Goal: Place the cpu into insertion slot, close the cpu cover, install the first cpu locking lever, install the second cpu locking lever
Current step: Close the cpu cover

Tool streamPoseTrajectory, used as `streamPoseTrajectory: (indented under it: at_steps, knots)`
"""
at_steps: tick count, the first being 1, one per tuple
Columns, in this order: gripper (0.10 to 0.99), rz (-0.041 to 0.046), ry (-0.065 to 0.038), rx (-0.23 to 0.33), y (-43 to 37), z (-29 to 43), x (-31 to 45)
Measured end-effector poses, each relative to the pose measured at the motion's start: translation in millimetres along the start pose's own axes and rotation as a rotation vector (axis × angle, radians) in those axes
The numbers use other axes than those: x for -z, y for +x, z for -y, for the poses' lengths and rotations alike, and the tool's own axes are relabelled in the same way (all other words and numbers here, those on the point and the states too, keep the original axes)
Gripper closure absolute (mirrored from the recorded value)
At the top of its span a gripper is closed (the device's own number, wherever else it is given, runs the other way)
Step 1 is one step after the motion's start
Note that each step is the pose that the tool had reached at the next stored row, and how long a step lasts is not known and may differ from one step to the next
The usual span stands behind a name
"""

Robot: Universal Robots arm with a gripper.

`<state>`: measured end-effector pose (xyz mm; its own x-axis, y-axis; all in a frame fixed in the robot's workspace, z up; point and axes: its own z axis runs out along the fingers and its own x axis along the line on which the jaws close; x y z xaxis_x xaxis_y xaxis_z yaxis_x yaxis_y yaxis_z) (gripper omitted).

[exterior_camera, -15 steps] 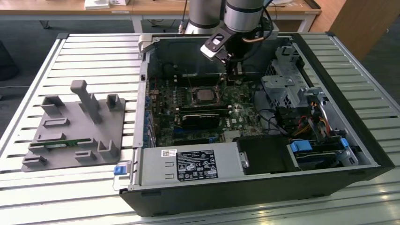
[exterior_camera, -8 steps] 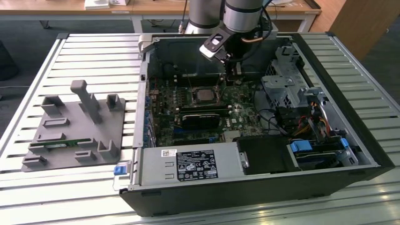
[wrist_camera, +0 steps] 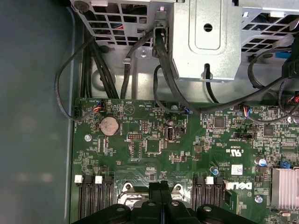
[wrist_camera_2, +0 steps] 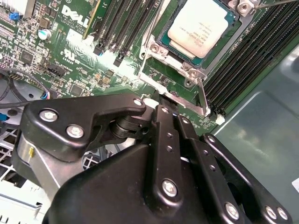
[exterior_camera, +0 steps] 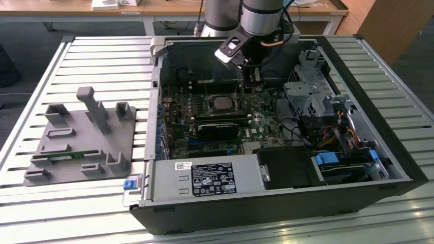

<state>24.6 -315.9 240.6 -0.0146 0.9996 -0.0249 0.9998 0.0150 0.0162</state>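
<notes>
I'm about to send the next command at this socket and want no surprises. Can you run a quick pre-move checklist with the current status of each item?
1. The cpu lies flat inside the frame's window: ok.
2. The cpu cover is down around the chip: not yet.
3. The locking lever nearest the gripper is latched: cannot tell.
4. The gripper is shut and sits at the cover's edge: ok.
5. The gripper has hold of that lever: cannot tell.
6. The cables lie apart from the gripper: ok.
</notes>
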Motion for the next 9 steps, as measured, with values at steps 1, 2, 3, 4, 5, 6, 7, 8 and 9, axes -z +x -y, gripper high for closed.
streamPoseTrajectory:
  at_steps: [1,2,3,4,5,6,7,8,9]
  knots:
    - [0.980,0.0000,0.000,0.000,0.0,0.2,0.0]
    - [0.980,0.0000,0.000,0.000,0.0,0.4,0.0]
    - [0.980,0.0000,0.000,0.000,0.0,0.6,-0.1]
    - [0.980,-0.0001,0.000,0.000,0.0,0.9,-0.1]
    - [0.980,0.0000,0.000,0.000,0.0,1.2,-0.1]
    - [0.980,-0.0001,0.000,0.000,0.0,1.6,-0.2]
    - [0.980,-0.0001,0.000,0.000,0.0,1.9,-0.2]
    - [0.980,-0.0001,0.000,0.000,0.0,2.1,-0.2]
    - [0.980,0.0000,0.000,0.000,0.0,2.4,-0.2]
